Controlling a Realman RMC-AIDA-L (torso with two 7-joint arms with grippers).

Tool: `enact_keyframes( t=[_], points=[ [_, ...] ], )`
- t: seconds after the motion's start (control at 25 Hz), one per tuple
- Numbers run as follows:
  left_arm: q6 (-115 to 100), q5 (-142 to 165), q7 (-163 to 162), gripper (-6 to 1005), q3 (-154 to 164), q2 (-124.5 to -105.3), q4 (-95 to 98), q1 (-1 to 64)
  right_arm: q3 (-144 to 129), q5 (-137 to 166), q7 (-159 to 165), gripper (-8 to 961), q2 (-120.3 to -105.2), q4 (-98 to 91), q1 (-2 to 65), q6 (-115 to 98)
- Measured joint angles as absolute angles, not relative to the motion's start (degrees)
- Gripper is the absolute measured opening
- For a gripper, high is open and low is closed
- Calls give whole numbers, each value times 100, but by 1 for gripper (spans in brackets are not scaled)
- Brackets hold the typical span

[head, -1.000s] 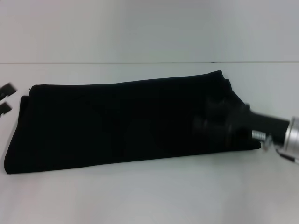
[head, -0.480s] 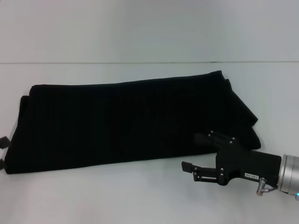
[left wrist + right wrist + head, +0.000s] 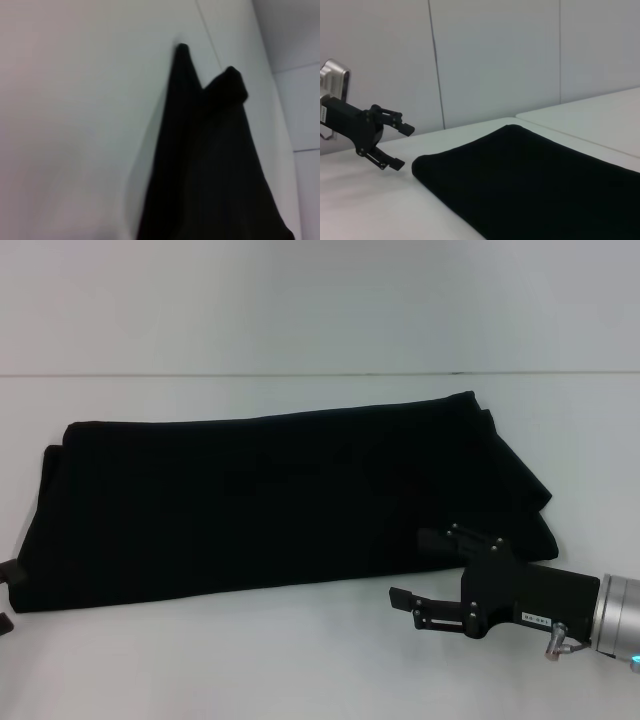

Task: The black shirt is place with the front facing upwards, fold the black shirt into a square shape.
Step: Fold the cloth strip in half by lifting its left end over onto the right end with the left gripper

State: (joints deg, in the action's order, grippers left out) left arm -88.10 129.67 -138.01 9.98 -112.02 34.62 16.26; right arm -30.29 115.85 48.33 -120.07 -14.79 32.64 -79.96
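Note:
The black shirt (image 3: 280, 505) lies folded into a long flat band across the white table, and no lettering shows. Its end also appears in the left wrist view (image 3: 215, 165) and the right wrist view (image 3: 530, 185). My right gripper (image 3: 412, 568) hovers at the shirt's front right corner, open. One finger is over the cloth edge, the other over bare table, and it holds nothing. Only the tips of my left gripper (image 3: 5, 595) peek in beside the shirt's left end. In the right wrist view the left gripper (image 3: 402, 146) stands open and empty, just off the shirt's end.
The white table (image 3: 250, 660) has bare room in front of the shirt and behind it. Another white tabletop lies beyond the table's back edge. Nothing else lies on the surface.
My right gripper has pulled back off the shirt toward the front and now holds still. The left gripper has slid toward the front along the shirt's left end.

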Motion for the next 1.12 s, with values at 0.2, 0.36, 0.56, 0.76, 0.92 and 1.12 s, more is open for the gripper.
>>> enact_keyframes(
  t=[0.2, 0.36, 0.56, 0.76, 0.92, 1.12],
  points=[
    [-8560, 13282, -14034, 917, 1001, -11203, 3554, 1707, -3032, 11578, 4842, 923, -12011, -1469, 3284, -7945],
    [-8455, 13313, -14073, 917, 984, -11205, 3534, 1779, -3032, 11575, 4850, 923, -12014, -1468, 3294, -7930],
    [-8398, 13349, -14146, 916, 1012, -11206, 3523, 1870, -3033, 11585, 4867, 923, -12015, -1468, 3297, -7927],
    [-8279, 13368, -14227, 916, 1107, -11206, 3464, 1887, -3032, 11584, 4869, 923, -12015, -1467, 3296, -7927],
    [-8233, 13367, -14236, 916, 1126, -11212, 3463, 1892, -3032, 11587, 4869, 923, -12015, -1444, 3306, -7927],
    [-8172, 13364, -14238, 915, 1124, -11242, 3461, 1931, -3032, 11595, 4869, 923, -12014, -1407, 3313, -7927]
  ],
)
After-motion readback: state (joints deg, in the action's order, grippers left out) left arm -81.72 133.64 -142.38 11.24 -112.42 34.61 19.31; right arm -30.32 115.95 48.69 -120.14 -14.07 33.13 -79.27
